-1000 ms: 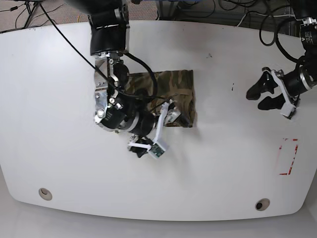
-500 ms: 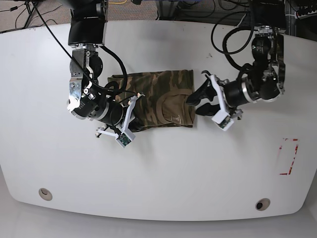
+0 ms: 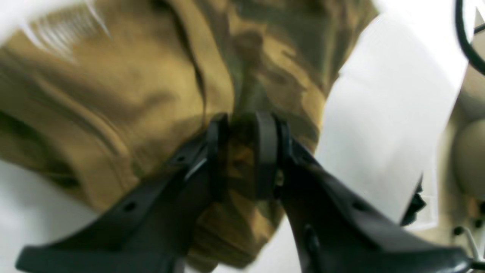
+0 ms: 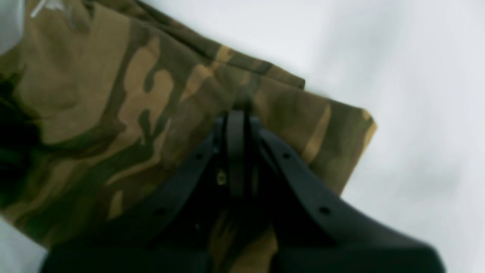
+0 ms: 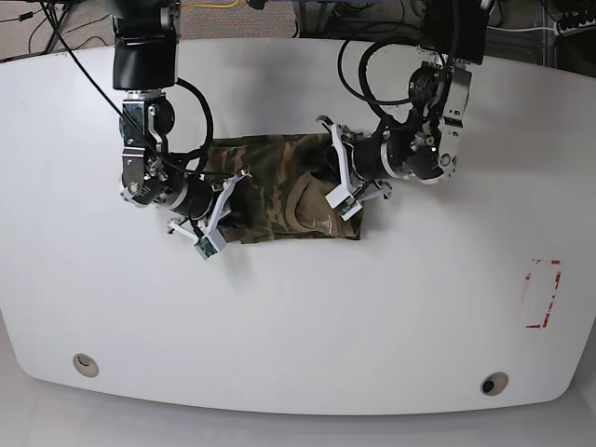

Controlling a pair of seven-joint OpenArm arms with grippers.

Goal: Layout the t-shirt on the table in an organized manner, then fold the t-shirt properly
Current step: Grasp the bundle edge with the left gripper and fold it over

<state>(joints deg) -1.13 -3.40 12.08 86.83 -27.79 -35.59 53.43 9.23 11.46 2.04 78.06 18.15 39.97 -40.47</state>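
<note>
Reaching over the t-shirt (image 5: 284, 191) from opposite ends, both arms work over the middle of the table (image 5: 391, 317), where the garment lies as a compact, roughly rectangular bundle. The right gripper (image 4: 235, 125) has its jaws pressed fully together, empty, above the camouflage cloth near a squared corner of the bundle. The left gripper (image 3: 242, 131) hovers nearly shut above the fabric, holding nothing, and a narrow band of cloth shows between its pads (image 3: 265, 151). Judgement: the garment is already a compact, layered bundle, so this reads as the folding stage, with laying-out already past.

The base view alone gives the overall arrangement: the bundle's outline, each arm's approach from its own side, and the red-outlined mark (image 5: 542, 293) well apart and unused. It leaves the exact contact between pads and cloth hard to make out. The wrist views supply that detail, showing cloth lying below each jaw, not caught. Both are blurred, so how many layers lie under each pincer cannot be told. Risk, as a judgement: a single caught layer would drag rather than fold
</note>
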